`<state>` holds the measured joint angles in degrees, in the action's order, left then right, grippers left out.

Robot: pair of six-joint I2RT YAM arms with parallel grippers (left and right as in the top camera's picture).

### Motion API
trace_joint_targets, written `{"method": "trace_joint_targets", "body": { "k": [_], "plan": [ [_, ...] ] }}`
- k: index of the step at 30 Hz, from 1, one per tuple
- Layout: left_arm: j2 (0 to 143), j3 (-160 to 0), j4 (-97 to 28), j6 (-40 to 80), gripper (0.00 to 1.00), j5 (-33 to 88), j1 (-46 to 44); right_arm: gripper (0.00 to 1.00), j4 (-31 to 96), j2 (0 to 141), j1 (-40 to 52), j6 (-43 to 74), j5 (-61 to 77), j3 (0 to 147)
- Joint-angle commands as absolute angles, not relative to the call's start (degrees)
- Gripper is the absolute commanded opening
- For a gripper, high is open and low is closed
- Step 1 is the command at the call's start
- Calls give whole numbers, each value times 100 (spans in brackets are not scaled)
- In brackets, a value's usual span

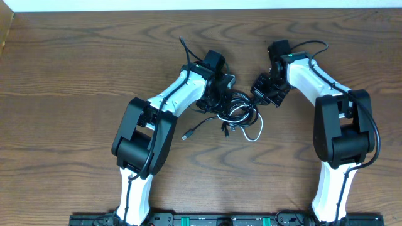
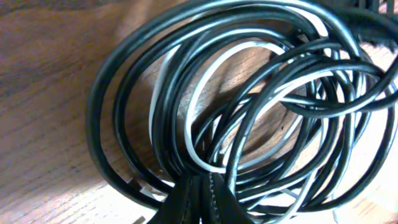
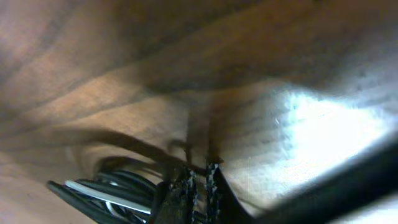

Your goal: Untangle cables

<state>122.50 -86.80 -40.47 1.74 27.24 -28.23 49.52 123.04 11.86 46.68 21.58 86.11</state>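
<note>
**At the middle of the surface, two grippers flank one knot of cables**

Toward the left of the overhead view, the left arm (image 1: pixel 171 99) slants up and rightward across the brown wooden surface (image 1: pixel 75 75). Its left gripper (image 1: pixel 220 99) points into the left edge of the cables (image 1: pixel 239 110), which lie heaped just right of the frame's centre, between the two arms.

In the left wrist view this gripper (image 2: pixel 200 183) sits at the bottom centre with its fingers pressed together. Black strands run right up to the tips, but whether one is pinched there cannot be told. Above the tips, overlapping black loops fill the frame, lying on the wood, with a white cable (image 2: pixel 188 106) threaded among them.

Seen from overhead, one black cord trails from the heap's lower left to a small plug end (image 1: pixel 186 135). The white cable bulges out in a loop at the heap's lower right.

Just right of the heap, the right gripper (image 1: pixel 256 94) meets its upper right edge. The right wrist view is dark and blurred. There the fingers (image 3: pixel 186 186) stand at the bottom centre, drawn close with only a slit between them. A dark strand curves up to the tips, and the bundle lies at the lower left. The blur hides whether that strand is gripped. The right arm (image 1: pixel 314 78) runs down the right side of the overhead frame.
</note>
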Motion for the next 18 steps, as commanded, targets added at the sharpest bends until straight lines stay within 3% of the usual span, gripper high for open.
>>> {"method": "trace_joint_targets", "body": {
  "k": [1,3,6,7,18],
  "plan": [
    [12431,-8648,-4056,224,8,2624,-2838,9,5159,12311,1107,4571,2351,8700],
    [12431,-8648,-4058,224,9,2626,-2838,12,5282,12311,1007,4453,2351,8792],
    [12431,-8648,-4058,224,8,2624,-2838,29,5319,12311,836,4160,2349,8825],
    [12431,-8648,-4058,226,9,2624,-2838,30,5319,12311,790,4106,2349,8825],
    [12431,-8648,-4056,224,8,2624,-2838,35,5072,12311,392,4066,1892,8825]
  ]
}}
